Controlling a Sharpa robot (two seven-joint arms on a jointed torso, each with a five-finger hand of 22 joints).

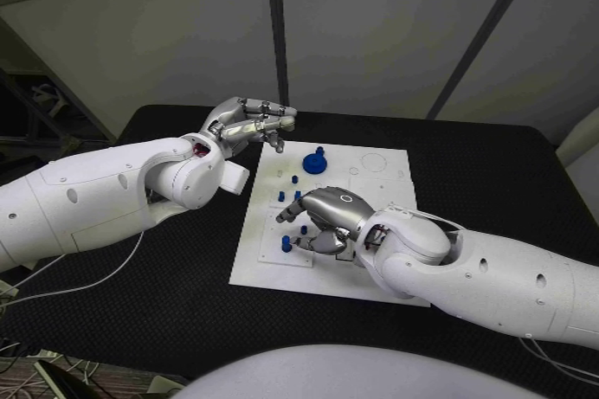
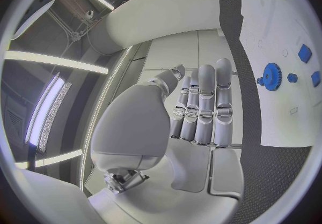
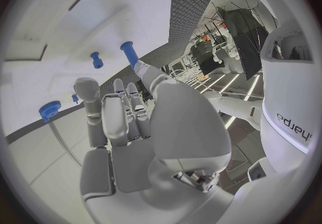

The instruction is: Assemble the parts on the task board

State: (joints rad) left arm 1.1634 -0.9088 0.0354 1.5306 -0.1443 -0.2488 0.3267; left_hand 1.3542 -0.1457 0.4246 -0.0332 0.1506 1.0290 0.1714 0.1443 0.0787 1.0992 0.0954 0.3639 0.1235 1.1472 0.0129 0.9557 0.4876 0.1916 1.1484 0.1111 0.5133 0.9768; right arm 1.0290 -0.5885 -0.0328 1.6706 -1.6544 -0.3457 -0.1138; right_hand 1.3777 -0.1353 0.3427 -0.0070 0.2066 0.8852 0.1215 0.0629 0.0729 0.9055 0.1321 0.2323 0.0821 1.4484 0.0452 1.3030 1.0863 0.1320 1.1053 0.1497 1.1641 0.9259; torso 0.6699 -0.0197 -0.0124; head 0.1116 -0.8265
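Right hand [image 1: 327,215] is hovering over the white task board [image 1: 381,278] with loose fingers, holding nothing. Left hand [image 1: 245,120] is waiting beside it, open and empty. Most small blue parts [image 1: 286,242] are standing upright in the white plates.

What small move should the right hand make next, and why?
Probably lower the right hand a little and close its fingers on one of the small blue pegs beside it. It hovers over the task board with nothing visibly held, while the left hand waits off the board's far corner.
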